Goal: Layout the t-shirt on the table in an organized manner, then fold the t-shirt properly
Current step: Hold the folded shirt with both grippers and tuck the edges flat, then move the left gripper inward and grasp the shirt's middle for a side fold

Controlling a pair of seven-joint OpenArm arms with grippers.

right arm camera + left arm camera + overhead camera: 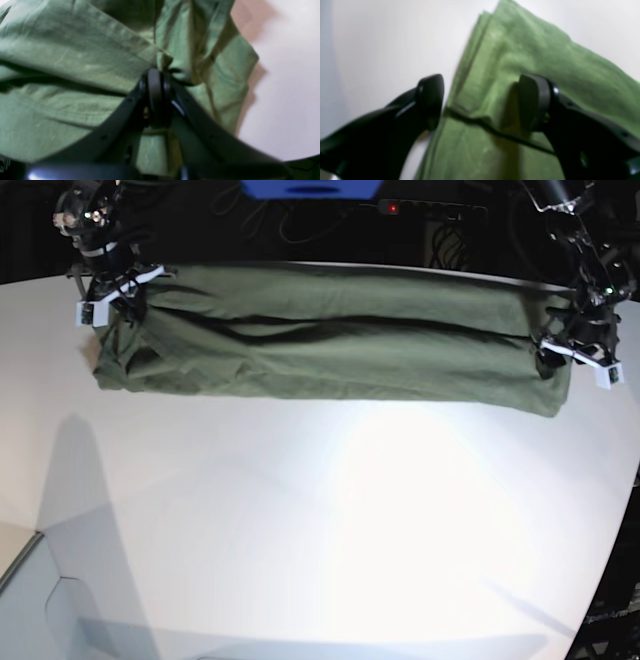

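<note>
Left gripper [480, 102] jaws spread over t-shirt [330, 345], right gripper [156, 75] pinching cloth. Looked folded lengthwise on table [330, 520]; crosswise folds left, probably.

Both wrist views are blurred. The soft, wrinkled olive-green cotton t-shirt [75, 62] is cut off by their edges. Its neck label is hidden. In the base view, the shirt's ends are partly covered by the arms.
</note>
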